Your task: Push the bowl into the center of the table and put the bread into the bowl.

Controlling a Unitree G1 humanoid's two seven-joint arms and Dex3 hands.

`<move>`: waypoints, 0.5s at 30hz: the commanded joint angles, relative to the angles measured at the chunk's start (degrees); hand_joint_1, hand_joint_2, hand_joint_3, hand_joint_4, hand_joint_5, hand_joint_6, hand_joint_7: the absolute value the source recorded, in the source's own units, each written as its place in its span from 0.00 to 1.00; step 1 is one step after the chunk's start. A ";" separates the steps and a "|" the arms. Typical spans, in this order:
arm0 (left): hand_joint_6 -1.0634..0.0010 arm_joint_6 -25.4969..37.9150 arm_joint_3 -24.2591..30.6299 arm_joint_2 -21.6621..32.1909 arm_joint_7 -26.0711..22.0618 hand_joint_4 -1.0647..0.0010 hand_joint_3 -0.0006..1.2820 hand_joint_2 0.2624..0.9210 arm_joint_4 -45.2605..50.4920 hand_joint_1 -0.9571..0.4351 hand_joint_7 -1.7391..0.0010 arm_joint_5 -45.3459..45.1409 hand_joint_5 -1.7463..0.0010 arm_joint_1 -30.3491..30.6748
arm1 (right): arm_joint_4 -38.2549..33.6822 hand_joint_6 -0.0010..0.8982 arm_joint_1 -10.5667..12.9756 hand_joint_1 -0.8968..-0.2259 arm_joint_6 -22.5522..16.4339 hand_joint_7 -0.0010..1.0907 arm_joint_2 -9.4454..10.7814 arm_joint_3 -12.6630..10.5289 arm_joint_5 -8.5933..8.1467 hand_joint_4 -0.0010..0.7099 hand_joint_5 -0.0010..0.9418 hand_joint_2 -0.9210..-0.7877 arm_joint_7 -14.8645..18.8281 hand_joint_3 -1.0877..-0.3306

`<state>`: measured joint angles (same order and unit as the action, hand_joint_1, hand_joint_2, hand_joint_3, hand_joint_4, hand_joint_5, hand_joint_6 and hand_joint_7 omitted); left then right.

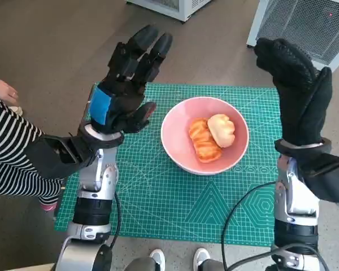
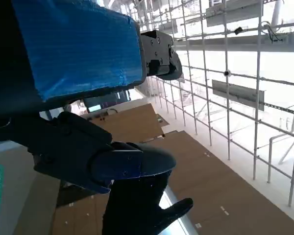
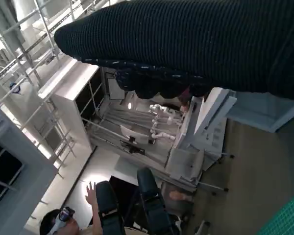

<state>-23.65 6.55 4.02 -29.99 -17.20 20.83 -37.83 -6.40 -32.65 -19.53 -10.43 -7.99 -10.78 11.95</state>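
Bread [image 1: 211,137], two pieces side by side, lies inside the pink bowl [image 1: 175,141], which sits on the green mat [image 1: 158,197] between the two raised hands. Left hand [image 1: 127,84] stands just left of the bowl, lifted off the mat, fingers spread and pointing away from the robot, holding nothing. Right hand [image 1: 299,93] is up at the bowl's right, apart from it, glove fingers straight and together, empty. A person's striped trouser leg shows beyond the left forearm.
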 commanded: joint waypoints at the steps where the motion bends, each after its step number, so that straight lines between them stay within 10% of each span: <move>1: 1.00 1.03 -0.18 0.35 0.18 0.86 0.36 1.00 0.97 0.21 0.70 0.00 0.99 0.47 | 0.10 0.03 1.61 0.29 0.29 0.47 0.39 0.22 0.87 0.20 0.00 0.00 -0.65 0.50; 15: 1.00 3.81 -0.70 -0.20 0.70 0.86 0.36 1.00 3.15 0.22 0.69 0.36 0.99 1.18 | 0.93 0.03 2.52 0.30 0.31 0.47 0.31 0.60 0.55 0.20 0.00 0.00 -0.17 0.50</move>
<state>-20.69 6.14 4.00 -29.52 -15.18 20.90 -37.14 -5.38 -31.74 -19.53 -10.26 -7.59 -10.78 11.74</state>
